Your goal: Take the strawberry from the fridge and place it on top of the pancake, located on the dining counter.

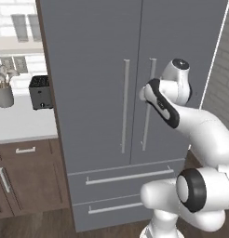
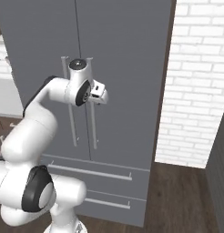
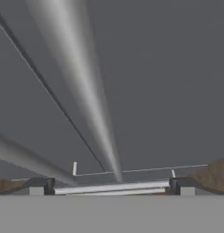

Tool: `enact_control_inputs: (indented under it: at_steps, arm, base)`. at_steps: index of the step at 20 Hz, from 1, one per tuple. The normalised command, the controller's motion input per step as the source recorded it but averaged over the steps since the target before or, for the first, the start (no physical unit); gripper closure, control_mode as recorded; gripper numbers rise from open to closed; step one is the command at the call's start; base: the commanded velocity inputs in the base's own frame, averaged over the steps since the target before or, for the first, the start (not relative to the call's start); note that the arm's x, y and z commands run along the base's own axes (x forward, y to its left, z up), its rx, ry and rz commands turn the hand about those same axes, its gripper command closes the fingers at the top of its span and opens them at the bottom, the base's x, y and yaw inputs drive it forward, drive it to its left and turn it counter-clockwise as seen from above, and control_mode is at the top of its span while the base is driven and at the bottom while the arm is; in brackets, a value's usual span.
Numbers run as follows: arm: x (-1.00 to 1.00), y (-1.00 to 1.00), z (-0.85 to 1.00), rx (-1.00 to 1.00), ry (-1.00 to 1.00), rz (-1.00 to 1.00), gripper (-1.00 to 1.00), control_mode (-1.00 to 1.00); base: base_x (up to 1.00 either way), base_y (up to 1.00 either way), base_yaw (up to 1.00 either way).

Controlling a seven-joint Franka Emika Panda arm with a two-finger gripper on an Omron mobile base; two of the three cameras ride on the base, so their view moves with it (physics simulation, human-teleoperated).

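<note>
1. The fridge (image 1: 102, 83) stands with both upper doors shut and both bottom drawers shut; it is a tall matte grey unit seen from both base views.
2. Two long thin silver handles run upright on either side of the seam between the doors: the left-door handle (image 1: 125, 106) and the right-door handle (image 1: 148, 111).
3. The white arm reaches up from the base toward the fridge front, its hand held close against the door handles at about mid-height of the doors.
4. The gripper (image 3: 111, 184) points along the door surface; in the hand view the right-door handle (image 3: 82, 86) runs as a pale bar up from between the two dark tips.
5. The fingers (image 3: 41, 184) stand wide apart, one to each side of that handle, with a clear gap on both sides; they grip nothing.
6. In the hand view the door seam shows as a thin dark line beside the handle, and the second handle crosses the lower left corner.
7. The strawberry cannot be seen behind the shut doors, so its place cannot be told.
8. To the left of the fridge, a white desk (image 1: 23, 123) over brown cabinets carries a black toaster (image 1: 40, 92) and a grey utensil pot (image 1: 3, 95).
9. To the right of the fridge is a white brick wall (image 2: 200, 82), with dark wooden floor (image 2: 182, 200) below.
</note>
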Motion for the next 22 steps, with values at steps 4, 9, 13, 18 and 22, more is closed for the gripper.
enact_control_inputs:
  at_steps: [4,9,13,18,22]
  arm:
    - [0.55,0.0,-0.01,0.0,0.01,0.0,-1.0,-1.0]
    - [0.49,0.0,-0.16,0.0,-0.04,0.01,-1.0,-1.0]
    - [0.43,0.03,-0.31,0.0,-0.13,0.01,-1.0,-1.0]
    - [0.46,0.08,-0.37,0.0,-0.2,0.02,-1.0,-1.0]
    - [0.71,0.07,-0.32,0.0,-0.22,0.0,-1.0,-1.0]
  base:
    - [0.0,0.0,0.0]
    - [0.0,0.0,0.0]
    - [0.0,0.0,0.0]
    - [0.0,0.0,0.0]
    - [0.0,0.0,0.0]
